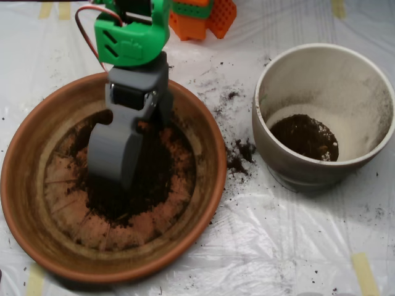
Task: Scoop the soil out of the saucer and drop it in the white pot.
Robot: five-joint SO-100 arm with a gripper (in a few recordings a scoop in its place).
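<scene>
Tool [117, 161] open above dark crumbly soil [145, 185], saucer [24, 185].

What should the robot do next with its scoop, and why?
Probably lower the open end effector into the soil, then close and lift. It is still above the dark pile inside the saucer, so a load seems within reach. The white pot, to the right, holds only a small patch of soil.
</scene>
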